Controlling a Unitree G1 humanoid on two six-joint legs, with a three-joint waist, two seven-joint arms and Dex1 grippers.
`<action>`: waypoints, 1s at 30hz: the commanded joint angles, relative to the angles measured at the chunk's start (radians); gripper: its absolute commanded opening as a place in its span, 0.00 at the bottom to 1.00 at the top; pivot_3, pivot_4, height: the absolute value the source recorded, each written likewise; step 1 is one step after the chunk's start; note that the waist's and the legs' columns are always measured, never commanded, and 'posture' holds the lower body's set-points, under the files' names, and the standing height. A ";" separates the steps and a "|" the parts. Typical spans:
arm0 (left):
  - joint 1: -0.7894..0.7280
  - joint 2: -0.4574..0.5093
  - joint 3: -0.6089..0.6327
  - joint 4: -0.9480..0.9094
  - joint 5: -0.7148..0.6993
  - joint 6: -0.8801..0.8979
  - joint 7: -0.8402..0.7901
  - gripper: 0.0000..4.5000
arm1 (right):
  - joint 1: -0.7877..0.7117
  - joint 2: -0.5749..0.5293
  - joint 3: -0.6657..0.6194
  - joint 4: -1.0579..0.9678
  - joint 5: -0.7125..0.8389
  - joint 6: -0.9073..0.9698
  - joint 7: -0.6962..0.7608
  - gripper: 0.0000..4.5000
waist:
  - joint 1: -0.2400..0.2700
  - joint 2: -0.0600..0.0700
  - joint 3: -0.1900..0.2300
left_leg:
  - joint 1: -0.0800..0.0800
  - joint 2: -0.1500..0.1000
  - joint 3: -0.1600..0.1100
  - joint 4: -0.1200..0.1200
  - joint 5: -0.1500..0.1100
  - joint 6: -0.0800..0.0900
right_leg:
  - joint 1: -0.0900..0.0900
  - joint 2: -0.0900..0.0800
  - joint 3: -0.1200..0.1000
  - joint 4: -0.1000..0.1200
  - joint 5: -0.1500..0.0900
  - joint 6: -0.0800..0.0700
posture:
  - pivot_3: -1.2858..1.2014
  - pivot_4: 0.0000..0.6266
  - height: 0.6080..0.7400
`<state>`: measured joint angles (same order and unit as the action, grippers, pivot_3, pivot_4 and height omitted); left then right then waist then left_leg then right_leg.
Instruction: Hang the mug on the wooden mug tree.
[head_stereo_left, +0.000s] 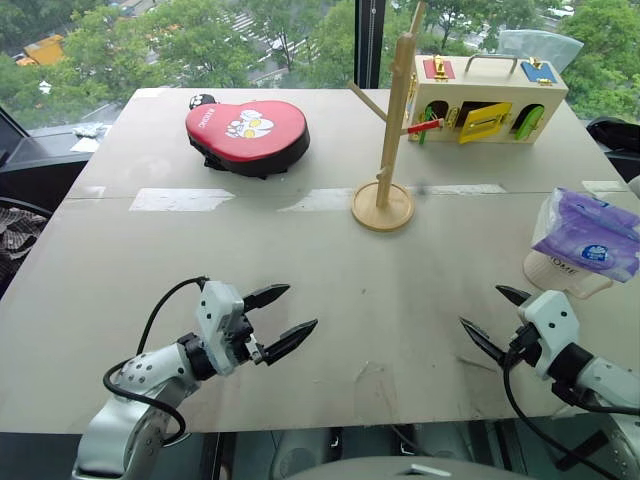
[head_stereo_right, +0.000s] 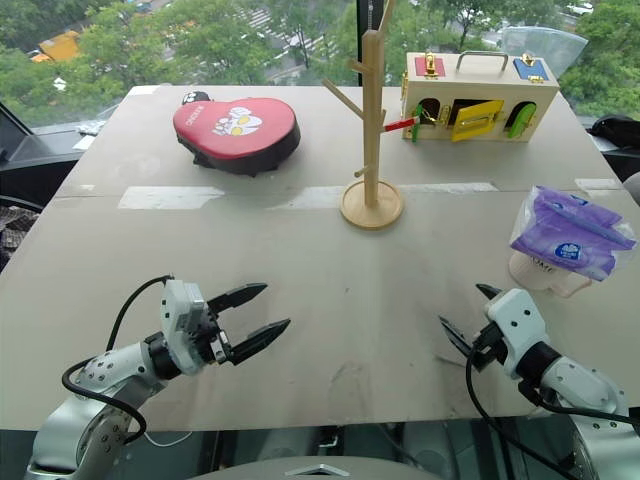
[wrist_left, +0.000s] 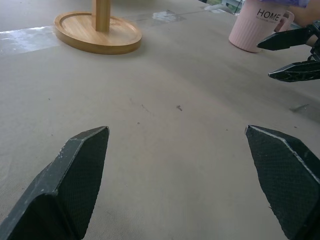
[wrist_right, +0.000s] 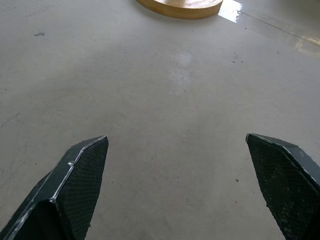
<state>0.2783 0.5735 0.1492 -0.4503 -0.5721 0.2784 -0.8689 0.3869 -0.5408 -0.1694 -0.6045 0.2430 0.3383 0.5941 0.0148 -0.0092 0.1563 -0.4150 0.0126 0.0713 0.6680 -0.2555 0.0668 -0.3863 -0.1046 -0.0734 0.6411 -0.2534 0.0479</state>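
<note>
The pink mug (head_stereo_left: 556, 276) with "HOME" lettering stands at the table's right side, and a purple tissue packet (head_stereo_left: 588, 236) rests on its top. The wooden mug tree (head_stereo_left: 386, 140) stands upright on its round base (wrist_left: 97, 34) at the table's middle back. My left gripper (head_stereo_left: 300, 307) hovers open near the front left, pointing toward the right. My right gripper (head_stereo_left: 481, 306) is open at the front right, just short of the mug and to its left, pointing inward. Neither gripper holds anything. The left wrist view shows the mug (wrist_left: 254, 29) beyond the right gripper (wrist_left: 265, 61).
A red heart-shaped pad (head_stereo_left: 247, 133) lies at the back left. A wooden box with coloured latches (head_stereo_left: 485, 100) stands at the back right, close behind the mug tree. Bare table (head_stereo_left: 380, 290) lies between the grippers and the tree.
</note>
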 joint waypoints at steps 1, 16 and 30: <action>-0.063 -0.003 0.025 -0.034 -0.052 0.023 0.023 1.00 | -0.041 -0.002 0.007 -0.042 -0.025 -0.023 -0.025 0.99 | 0.000 0.000 0.000 | 0.000 0.000 0.000 0.000 0.000 0.000 | 0.000 0.000 0.000 0.000 0.000 0.000 | 0.52 0.24 0.93; -0.285 0.115 -0.045 -0.069 -0.182 0.096 -0.197 1.00 | -0.290 -0.302 0.022 -0.234 -0.549 0.063 -0.101 0.99 | 0.006 0.001 0.001 | -0.001 -0.002 0.001 0.000 0.002 0.000 | 0.000 0.007 -0.003 0.000 0.001 0.005 | 0.52 0.24 0.93; -0.361 0.111 -0.071 -0.047 -0.172 0.113 -0.213 1.00 | -0.197 -0.260 0.095 -0.133 -0.949 0.067 -0.153 0.99 | -0.001 0.000 0.000 | 0.000 -0.001 0.002 0.001 0.002 0.000 | 0.000 0.008 -0.001 0.001 0.001 0.006 | 0.52 0.24 0.93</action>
<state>-0.0787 0.6795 0.0700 -0.4795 -0.7421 0.3962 -1.0849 0.1916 -0.8059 -0.0766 -0.7433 -0.6539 0.4209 0.4587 0.0136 -0.0092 0.1566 -0.4150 0.0115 0.0732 0.6688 -0.2536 0.0669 -0.3858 -0.0966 -0.0740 0.6418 -0.2529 0.0543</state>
